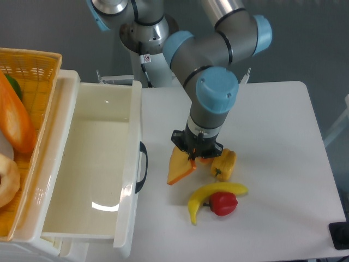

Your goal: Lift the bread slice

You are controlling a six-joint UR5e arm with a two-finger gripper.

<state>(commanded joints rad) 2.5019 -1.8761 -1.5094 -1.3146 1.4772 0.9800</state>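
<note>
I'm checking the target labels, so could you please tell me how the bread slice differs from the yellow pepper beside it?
The bread slice is flat, with an orange crust edge; the yellow pepper is lumpy and rounded. The slice is tilted up under the gripper; the pepper lies on the table, apart from the gripper. Both are yellowish toy foods.

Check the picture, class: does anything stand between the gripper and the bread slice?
Nothing visible does. The gripper is already at the bread slice, which sits tilted beneath it. The yellow pepper lies to one side.
</note>
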